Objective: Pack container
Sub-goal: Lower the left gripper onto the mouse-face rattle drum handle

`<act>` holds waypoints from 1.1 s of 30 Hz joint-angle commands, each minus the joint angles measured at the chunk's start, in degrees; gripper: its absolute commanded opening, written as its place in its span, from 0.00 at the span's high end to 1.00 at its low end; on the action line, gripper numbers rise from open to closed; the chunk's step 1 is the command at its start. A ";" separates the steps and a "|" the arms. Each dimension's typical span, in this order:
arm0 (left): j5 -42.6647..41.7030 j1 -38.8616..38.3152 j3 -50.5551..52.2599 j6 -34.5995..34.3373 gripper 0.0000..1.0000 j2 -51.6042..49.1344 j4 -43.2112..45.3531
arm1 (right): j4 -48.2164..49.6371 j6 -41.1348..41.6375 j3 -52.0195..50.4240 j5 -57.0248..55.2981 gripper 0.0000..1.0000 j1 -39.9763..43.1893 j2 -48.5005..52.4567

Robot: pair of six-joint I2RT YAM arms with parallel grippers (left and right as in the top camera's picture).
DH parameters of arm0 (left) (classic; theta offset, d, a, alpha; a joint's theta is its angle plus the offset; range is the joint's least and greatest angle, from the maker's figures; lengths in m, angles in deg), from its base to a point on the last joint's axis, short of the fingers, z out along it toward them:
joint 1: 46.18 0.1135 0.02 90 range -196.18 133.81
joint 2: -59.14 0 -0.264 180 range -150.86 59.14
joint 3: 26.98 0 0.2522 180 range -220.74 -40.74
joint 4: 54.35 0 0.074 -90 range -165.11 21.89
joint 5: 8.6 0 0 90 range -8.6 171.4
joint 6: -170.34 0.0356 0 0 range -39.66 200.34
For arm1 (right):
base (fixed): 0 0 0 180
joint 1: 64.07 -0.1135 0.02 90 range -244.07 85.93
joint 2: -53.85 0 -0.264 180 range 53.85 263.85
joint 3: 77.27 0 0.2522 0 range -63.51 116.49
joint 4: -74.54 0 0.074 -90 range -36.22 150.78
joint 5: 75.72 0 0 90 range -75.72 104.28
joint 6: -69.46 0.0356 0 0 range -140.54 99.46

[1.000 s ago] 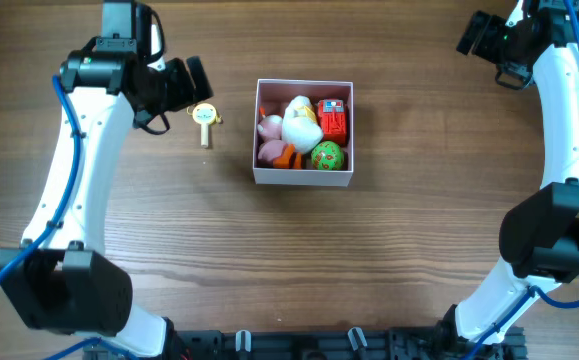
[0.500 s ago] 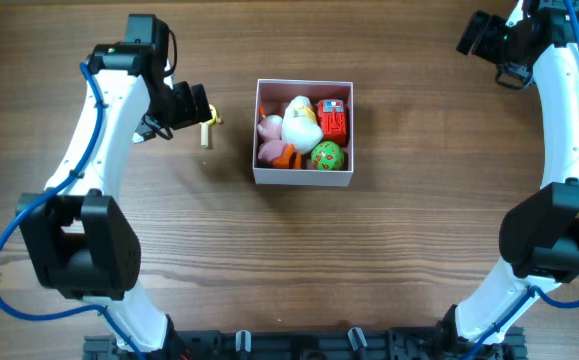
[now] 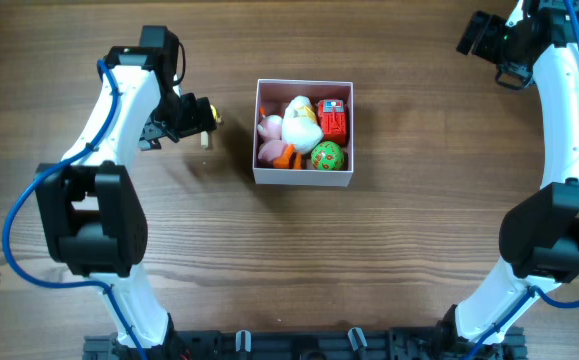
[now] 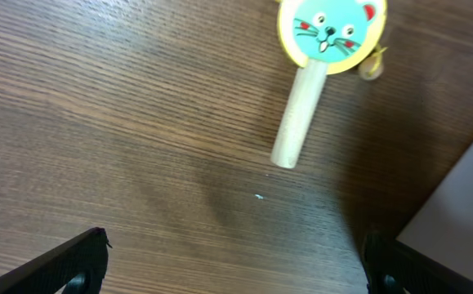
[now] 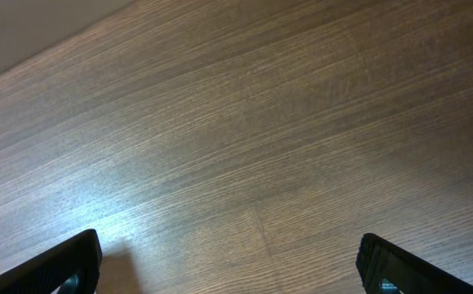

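Left wrist view: left pincer (image 4: 232,273) spread wide and empty, hanging over the desk (image 4: 97,122). Just ahead lies a cat-face rattle (image 4: 308,82), wooden handle pointing back toward the pincer, touching neither finger. Beyond it, at the right edge, a corner of the container (image 4: 465,204). Overhead: container sits mid-desk, holding a white duck (image 3: 299,120), red block (image 3: 333,120), green egg (image 3: 328,155). Right pincer (image 5: 232,273) likewise wide apart, empty, off at the far corner. Step, as I read it: reaching for the one loose toy. Next: straddle the handle, close, carry it into the container.

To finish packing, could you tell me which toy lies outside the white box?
The yellow-rimmed cat-face wooden stick toy, on the table; all others are boxed.
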 commanded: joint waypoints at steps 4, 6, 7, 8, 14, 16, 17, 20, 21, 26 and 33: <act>0.74 0.31 0.15 1.16 0.00 -2.58 0.33 | 0.13 -0.09 -0.13 0.74 0.00 -0.13 -0.46; 0.74 0.20 0.15 1.20 0.00 -3.04 1.20 | 0.11 -0.09 -0.13 0.74 0.00 -0.13 -0.46; 0.74 0.07 0.15 1.27 0.00 -3.30 1.84 | 0.11 -0.07 -0.13 0.74 0.00 -0.13 -0.46; 0.74 -0.07 0.15 1.55 0.00 -3.48 2.21 | 0.11 -0.09 -0.13 0.74 0.00 -0.13 -0.46; 0.98 -1.36 0.15 4.44 0.01 -5.29 3.76 | 0.13 -0.09 -0.13 0.74 0.00 -0.13 -0.46; 0.98 -1.70 0.15 4.42 0.01 -6.03 4.22 | 0.11 -0.09 -0.13 0.74 0.00 -0.13 -0.46; 0.98 -1.84 0.15 4.42 0.01 -6.32 4.46 | 0.13 -0.09 -0.13 0.74 0.00 -0.13 -0.46; 1.01 -2.16 0.15 4.39 0.01 -7.06 5.22 | 0.13 -0.09 -0.13 0.74 0.00 -0.13 -0.46; 1.01 -2.19 0.15 4.39 0.00 -7.10 5.31 | 0.13 -0.09 -0.13 0.74 0.00 -0.13 -0.46; 1.07 -2.45 0.15 4.42 0.01 -7.17 7.06 | 0.13 -0.09 -0.13 0.74 0.00 -0.13 -0.46; 1.44 -2.45 0.15 4.74 0.05 -8.17 9.64 | 0.11 -0.07 -0.13 0.74 0.00 -0.13 -0.46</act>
